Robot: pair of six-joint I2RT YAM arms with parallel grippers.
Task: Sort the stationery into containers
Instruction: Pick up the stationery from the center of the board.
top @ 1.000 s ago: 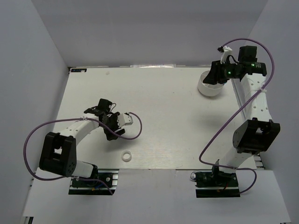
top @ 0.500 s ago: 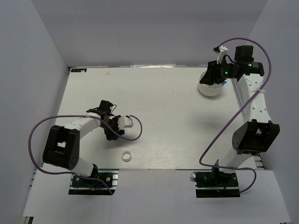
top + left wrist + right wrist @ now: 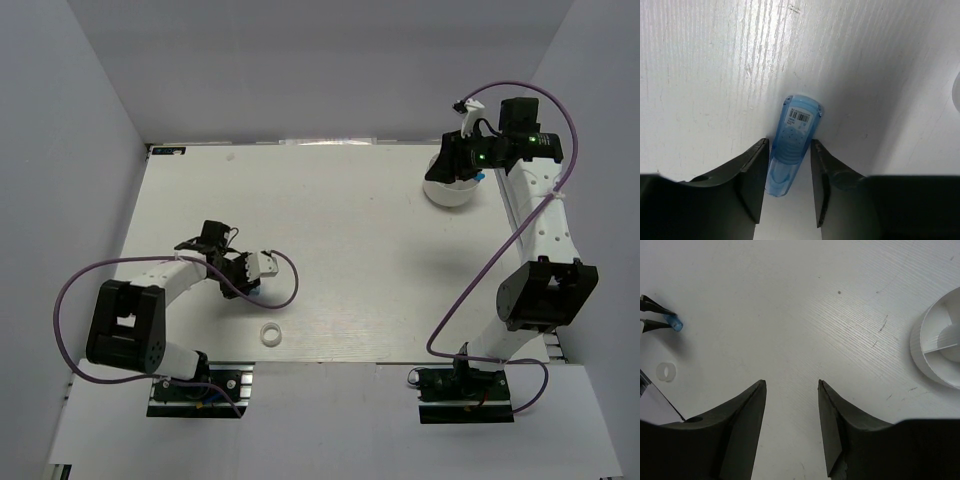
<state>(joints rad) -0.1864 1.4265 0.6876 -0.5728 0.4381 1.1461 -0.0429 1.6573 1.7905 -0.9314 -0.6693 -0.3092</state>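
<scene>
Looking at your left pincer (image 3: pixel 788 146), you see its two fingers pressed close on both sides of the light-blue tube (image 3: pixel 797 125), so it seems to have hold of it. The tube points the same way as the fingers, and its label end sticks out past the tips. I cannot tell if it is off the table (image 3: pixel 700 60) yet.

The white dish (image 3: pixel 448 190) is well apart from it, at the far right, near your right pincer (image 3: pixel 791 385). That one is about half open and holds nothing.

Both wrist views show the grip. The top view shows the way across, but hides the tube. The right wrist view shows the dish's walls inside.
</scene>
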